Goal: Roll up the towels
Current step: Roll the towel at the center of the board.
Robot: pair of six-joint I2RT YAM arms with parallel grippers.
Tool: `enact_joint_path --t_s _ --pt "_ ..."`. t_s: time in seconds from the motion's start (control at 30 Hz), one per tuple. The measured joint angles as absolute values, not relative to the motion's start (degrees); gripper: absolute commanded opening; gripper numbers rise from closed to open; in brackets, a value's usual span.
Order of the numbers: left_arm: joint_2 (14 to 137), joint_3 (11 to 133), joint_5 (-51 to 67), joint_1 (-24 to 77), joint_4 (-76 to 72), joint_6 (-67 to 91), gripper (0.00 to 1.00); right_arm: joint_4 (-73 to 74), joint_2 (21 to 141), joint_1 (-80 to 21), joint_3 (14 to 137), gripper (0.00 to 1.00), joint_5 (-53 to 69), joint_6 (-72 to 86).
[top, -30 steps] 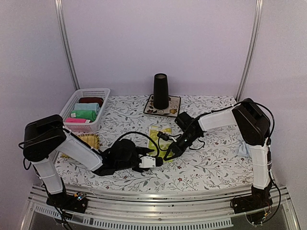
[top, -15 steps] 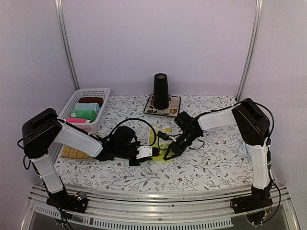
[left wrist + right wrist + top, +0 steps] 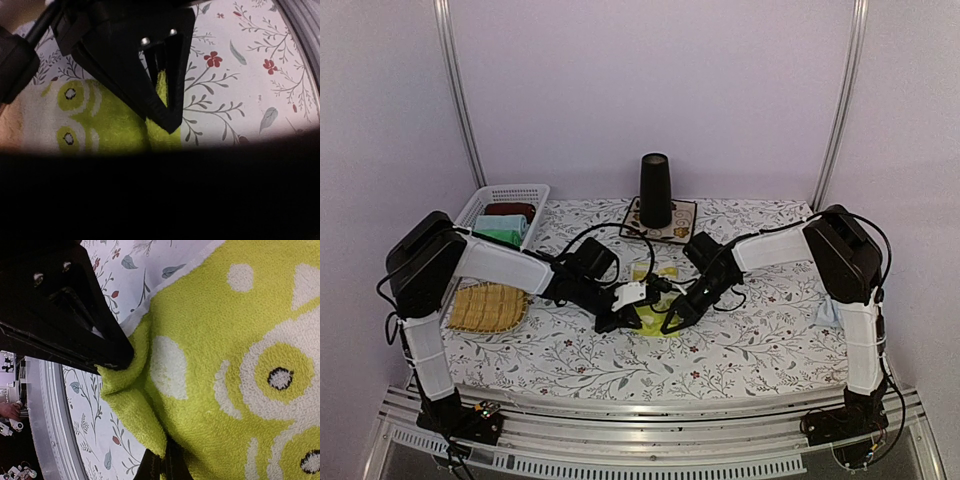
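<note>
Yellow-green towel (image 3: 225, 340), pale circle print, edge bunched; right claw (image 3: 161, 466) pinching it; left claw (image 3: 620, 320) grip hidden.

The towel (image 3: 225, 340), yellow-green with pale rings and dots, fills the centre and right of the frame. The right claw (image 3: 160, 466) enters at the bottom edge, its tips pressed together on the towel's border. A raised fold runs from there up to the left claw (image 3: 107, 347), a black wedge with two screws; its tip touches the fold. The flowered counter (image 3: 82, 400) and a metal rail (image 3: 47, 415) lie at left.
</note>
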State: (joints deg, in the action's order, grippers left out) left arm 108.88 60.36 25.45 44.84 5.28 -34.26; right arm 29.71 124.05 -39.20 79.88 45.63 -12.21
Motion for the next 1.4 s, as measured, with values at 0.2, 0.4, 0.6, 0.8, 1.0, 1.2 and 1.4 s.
enact_joint_path --t_s 0.2,0.4,0.6,0.8,1.0,1.2,1.4 --pt "111.2 63.3 28.2 44.7 12.6 -30.6 0.00 30.3 124.2 -39.0 80.4 0.03 45.1 -11.8" --pt "111.3 64.1 28.4 44.6 15.0 -27.2 0.01 30.6 124.5 -38.2 81.3 0.03 44.5 -11.5" --pt "113.2 65.5 28.3 42.5 15.6 -24.0 0.15 30.6 125.2 -37.8 81.6 0.03 45.0 -11.3" --pt "113.1 65.4 29.0 40.5 15.8 -22.1 0.41 30.5 125.9 -37.7 82.5 0.03 46.3 -11.4" --pt "108.1 60.3 23.9 39.5 15.2 -21.5 0.84 30.9 126.4 -37.5 83.0 0.03 47.4 -11.3" --pt "101.7 53.5 17.7 39.1 11.3 -23.7 0.97 31.6 127.1 -37.1 83.7 0.04 48.6 -11.2" --pt "93.4 41.4 7.3 45.7 -5.0 -34.9 0.96 33.3 128.5 -37.0 85.5 0.04 50.0 -10.2"
